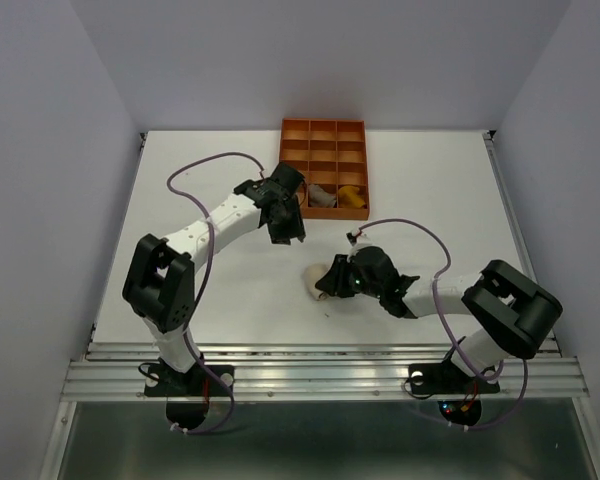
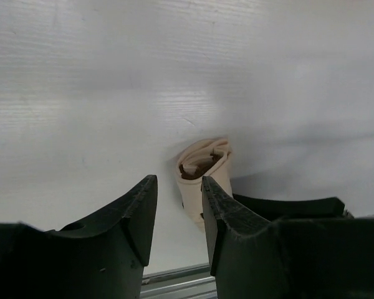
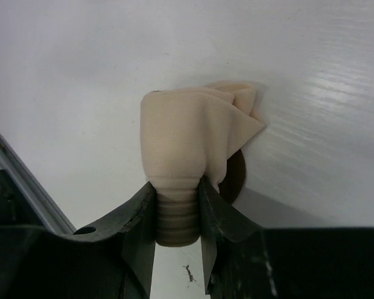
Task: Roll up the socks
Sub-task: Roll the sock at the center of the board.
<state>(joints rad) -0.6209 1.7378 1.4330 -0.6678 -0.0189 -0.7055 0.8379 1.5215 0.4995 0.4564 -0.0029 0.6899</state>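
A rolled cream sock (image 1: 314, 281) (image 3: 186, 137) lies on the white table in front of the tray. My right gripper (image 1: 332, 279) (image 3: 177, 208) is shut on its ribbed cuff end, one finger on each side. In the left wrist view the same cream sock (image 2: 202, 169) shows beyond my left gripper (image 2: 178, 184), which is open with nothing between its fingers. That left gripper (image 1: 285, 230) hovers between the tray and the sock. A taupe rolled sock (image 1: 323, 198) and a mustard-yellow rolled sock (image 1: 352, 196) sit in the tray's near compartments.
The orange gridded tray (image 1: 323, 140) stands at the back middle of the table. A metal rail (image 1: 320, 370) runs along the near edge by both arm bases. Bare white tabletop (image 1: 430, 190) lies right of the tray.
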